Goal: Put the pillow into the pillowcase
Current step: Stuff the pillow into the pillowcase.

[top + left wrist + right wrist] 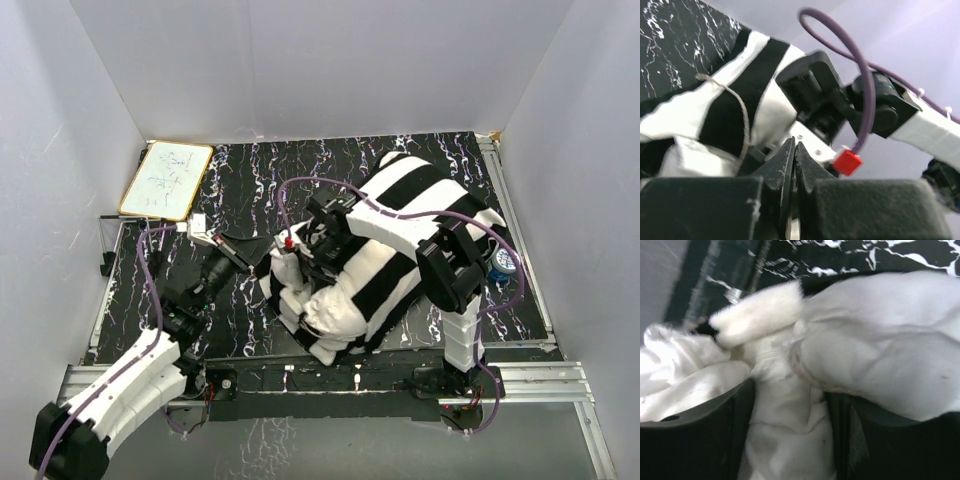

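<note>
The striped black-and-white pillowcase (400, 215) lies bunched on the right half of the mat, with the white pillow (300, 300) bulging out of its near left end. My right gripper (312, 262) reaches over the pillowcase down to that end. In the right wrist view the right gripper (790, 430) has its jaws apart, and a fold of the pillow (880, 365) fills the gap. My left gripper (258, 262) sits just left of the pillow. In the left wrist view the left gripper (794, 146) is shut with its fingers pressed together, and the pillowcase (740, 100) lies beyond them.
A small whiteboard (166, 180) lies at the back left corner of the black marbled mat (250, 190). A blue round object (502, 262) sits by the right arm's elbow. White walls enclose the table. The right arm's wrist (840, 100) looms close in front of the left gripper.
</note>
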Robot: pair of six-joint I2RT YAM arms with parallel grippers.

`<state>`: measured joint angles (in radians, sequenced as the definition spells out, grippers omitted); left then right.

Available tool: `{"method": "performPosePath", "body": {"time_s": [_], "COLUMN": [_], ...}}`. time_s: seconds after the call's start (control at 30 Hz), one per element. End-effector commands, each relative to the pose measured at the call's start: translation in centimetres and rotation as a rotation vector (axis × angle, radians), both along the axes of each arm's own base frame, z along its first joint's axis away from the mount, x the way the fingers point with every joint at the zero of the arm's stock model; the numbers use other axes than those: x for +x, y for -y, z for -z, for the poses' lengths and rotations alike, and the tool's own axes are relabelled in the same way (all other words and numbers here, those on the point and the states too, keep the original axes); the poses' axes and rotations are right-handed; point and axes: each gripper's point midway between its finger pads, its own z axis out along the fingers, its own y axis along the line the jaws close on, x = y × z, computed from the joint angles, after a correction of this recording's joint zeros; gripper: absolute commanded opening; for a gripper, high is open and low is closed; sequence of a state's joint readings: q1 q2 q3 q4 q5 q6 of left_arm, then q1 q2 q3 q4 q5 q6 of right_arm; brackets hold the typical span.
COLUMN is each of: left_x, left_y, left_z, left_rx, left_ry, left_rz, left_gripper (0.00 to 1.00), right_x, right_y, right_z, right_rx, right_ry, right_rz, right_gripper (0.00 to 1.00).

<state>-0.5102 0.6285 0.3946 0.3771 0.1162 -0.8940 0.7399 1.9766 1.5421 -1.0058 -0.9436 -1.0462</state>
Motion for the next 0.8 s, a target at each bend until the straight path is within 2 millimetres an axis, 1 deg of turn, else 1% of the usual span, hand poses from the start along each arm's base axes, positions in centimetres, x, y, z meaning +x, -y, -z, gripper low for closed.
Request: {"method": "performPosePath", "body": {"time_s": [0.0, 0.03, 0.07, 0.13, 0.17, 0.23, 0.3, 0.33, 0.37, 0.4, 0.43, 0.47, 0.53, 0.63, 0.7, 0.77], "left_x": [-0.4, -0.6, -0.8, -1.0, -1.1, -1.1, -1.3, -1.6, -2.0, -2.5, -3.0, -3.6, -4.8, -5.7, -5.7, -5.3], "left_y": [1.5, 1.5, 1.4, 1.2, 0.9, 0.3, -0.3, -0.7, -1.0, -1.2, -1.3, -1.3, -0.7, 1.2, 1.9, 2.5], "left_z": [6.2, 7.1, 7.5, 7.5, 6.7, 5.9, 5.5, 5.6, 6.0, 6.3, 6.8, 7.5, 8.4, 9.0, 9.6, 9.7], "left_rx": [-0.121, -0.112, -0.103, -0.076, -0.064, -0.007, 0.056, 0.085, 0.112, 0.134, 0.156, 0.166, 0.155, 0.074, 0.034, 0.008], "left_ry": [-0.114, -0.133, -0.141, -0.137, -0.116, -0.111, -0.134, -0.163, -0.203, -0.239, -0.279, -0.322, -0.392, -0.439, -0.450, -0.444], "left_rz": [0.068, 0.074, 0.076, 0.071, 0.067, 0.039, 0.021, 0.012, 0.009, 0.014, 0.023, 0.037, 0.090, 0.198, 0.226, 0.241], "left_gripper": [0.00, 0.00, 0.00, 0.00, 0.00, 0.00, 0.01, 0.11, 0.24, 0.34, 0.41, 0.43, 0.45, 0.45, 0.47, 0.51], "right_x": [-0.3, 0.7, 1.3, 2.1, 2.5, 2.9, 3.6, 3.8, 3.9, 4.1, 4.0, 4.1, 4.4, 6.4, 7.1, 7.2], "right_y": [2.6, 2.8, 2.8, 2.8, 2.6, 2.3, 1.7, 1.6, 1.2, 0.8, 0.1, -0.6, -1.9, -3.2, -3.4, -3.4], "right_z": [-7.1, -8.4, -9.9, -12.2, -13.2, -14.9, -15.5, -16.0, -16.6, -16.7, -16.5, -16.1, -15.2, -13.4, -12.2, -10.6], "right_rx": [0.094, 0.115, 0.135, 0.167, 0.186, 0.222, 0.242, 0.251, 0.268, 0.272, 0.272, 0.265, 0.240, 0.202, 0.178, 0.149], "right_ry": [-0.110, -0.058, -0.005, 0.077, 0.107, 0.162, 0.214, 0.248, 0.290, 0.321, 0.350, 0.382, 0.423, 0.448, 0.463, 0.454], "right_rz": [0.031, 0.053, 0.064, 0.076, 0.086, 0.097, 0.108, 0.112, 0.112, 0.110, 0.101, 0.094, 0.096, 0.143, 0.146, 0.124], "right_gripper": [0.67, 0.68, 0.70, 0.74, 0.76, 0.80, 0.84, 0.85, 0.86, 0.88, 0.88, 0.88, 0.88, 0.88, 0.88, 0.88]}}
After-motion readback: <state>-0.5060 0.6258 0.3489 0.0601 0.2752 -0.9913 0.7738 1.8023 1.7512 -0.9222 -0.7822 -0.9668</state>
